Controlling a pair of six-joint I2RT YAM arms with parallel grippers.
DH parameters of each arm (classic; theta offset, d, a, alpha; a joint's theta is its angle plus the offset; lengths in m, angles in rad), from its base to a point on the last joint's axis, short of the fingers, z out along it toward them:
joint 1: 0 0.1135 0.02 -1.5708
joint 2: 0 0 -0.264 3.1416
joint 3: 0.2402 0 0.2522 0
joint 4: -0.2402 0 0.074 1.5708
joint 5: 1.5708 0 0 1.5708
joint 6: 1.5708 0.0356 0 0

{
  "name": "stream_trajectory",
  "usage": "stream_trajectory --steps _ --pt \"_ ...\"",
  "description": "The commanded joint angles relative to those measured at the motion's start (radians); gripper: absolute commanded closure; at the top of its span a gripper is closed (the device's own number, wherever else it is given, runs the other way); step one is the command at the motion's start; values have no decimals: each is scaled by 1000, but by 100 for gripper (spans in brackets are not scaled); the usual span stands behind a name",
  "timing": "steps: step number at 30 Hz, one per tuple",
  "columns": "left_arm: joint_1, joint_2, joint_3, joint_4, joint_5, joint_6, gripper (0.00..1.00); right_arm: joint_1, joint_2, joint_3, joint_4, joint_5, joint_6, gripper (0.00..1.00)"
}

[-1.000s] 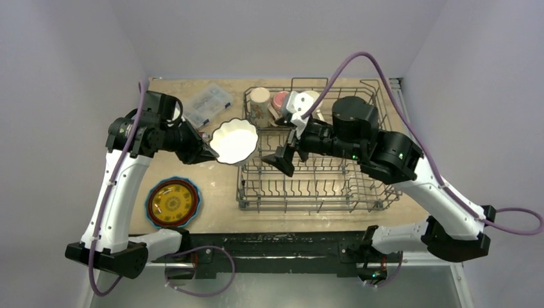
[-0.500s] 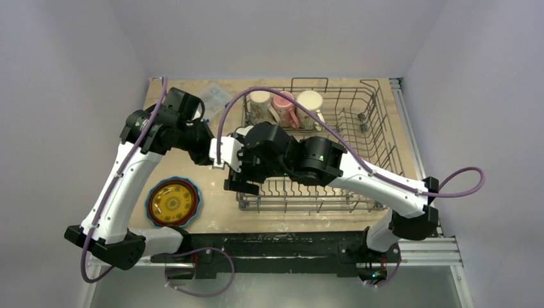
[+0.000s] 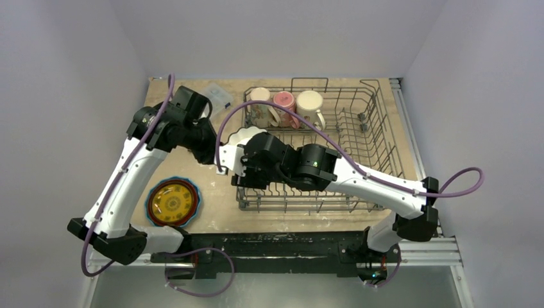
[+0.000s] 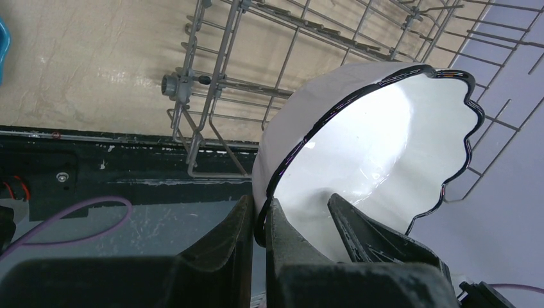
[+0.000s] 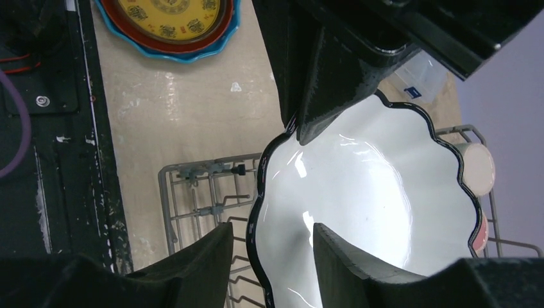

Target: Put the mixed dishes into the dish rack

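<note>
The white scalloped bowl (image 3: 238,135) with its dark rim hangs tilted at the dish rack's (image 3: 308,208) left end. My left gripper (image 4: 260,208) is shut on the bowl's (image 4: 359,147) rim, one finger on each side of the wall. My right gripper (image 5: 272,234) straddles another part of the bowl's (image 5: 372,192) rim. Its jaws are open, with a gap to the rim on both sides. One of its fingers (image 4: 378,237) shows inside the bowl. Two cream mugs (image 3: 260,106) (image 3: 311,102) and a pink mug (image 3: 284,102) stand at the rack's back left. The yellow-patterned plate (image 3: 172,202) lies on the table, front left.
A clear plastic compartment box (image 3: 220,96) lies at the back, partly behind my left arm. The rack's grey tines (image 5: 199,186) are directly under the bowl. The table's dark front rail (image 4: 96,173) runs below the rack.
My right arm swung from over the rack to the bowl and its jaws narrowed around the rim. My left arm carried the bowl slightly to the right and tilted it.
</note>
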Motion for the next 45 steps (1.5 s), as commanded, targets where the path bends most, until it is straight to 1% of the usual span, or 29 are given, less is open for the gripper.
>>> stream_trajectory --steps 1,2,4,7,8,10,12,15,16,18,21,23,25,27,29,31,33,36,39,41,45 --pt "-10 2 76 51 20 -27 100 3 2 14 64 29 -3 56" --pt "-10 3 79 51 21 -27 100 3 2 10 73 35 -3 58" --pt "-12 7 85 55 31 -26 100 5 0 1 90 50 2 66" --pt "-14 15 97 54 40 -24 100 4 -22 -49 148 72 2 76" --pt "-15 18 100 54 45 -23 100 4 -27 -60 161 76 0 82" --pt "-15 20 105 53 48 -22 100 4 -33 -66 171 88 -1 100" --pt "-15 16 108 56 47 -22 100 5 -41 -72 174 93 0 100" --pt "-15 -15 88 128 58 -3 100 4 -76 -106 215 92 2 100" --pt "-14 -23 83 147 59 1 95 4 -93 -125 242 70 7 100" --pt "-14 -31 74 185 61 9 75 2 -139 -171 304 33 15 100" --pt "-14 -42 65 252 57 13 54 -3 -205 -253 393 15 36 100" --pt "-13 -44 61 290 52 17 45 -15 -237 -298 432 -13 59 100" --pt "-14 -48 55 320 45 24 33 -48 -259 -340 454 -47 77 100" --pt "-14 -54 61 319 20 30 27 -89 -263 -348 449 -69 92 100" --pt "-12 -73 78 302 -29 45 24 -138 -264 -336 423 -90 115 100" --pt "-12 -106 93 280 -117 70 22 -200 -288 -343 422 -130 140 100" --pt "-10 -141 102 276 -204 103 21 -267 -325 -375 455 -165 175 100" --pt "-8 -190 107 293 -290 160 21 -349 -369 -423 520 -223 248 100" --pt "-8 -226 106 324 -335 209 20 -407 -378 -439 554 -288 356 100" --pt "-8 -243 103 348 -353 244 21 -438 -382 -451 597 -326 457 100" --pt "-8 -246 124 379 -376 321 20 -536 -394 -525 777 -430 692 100"
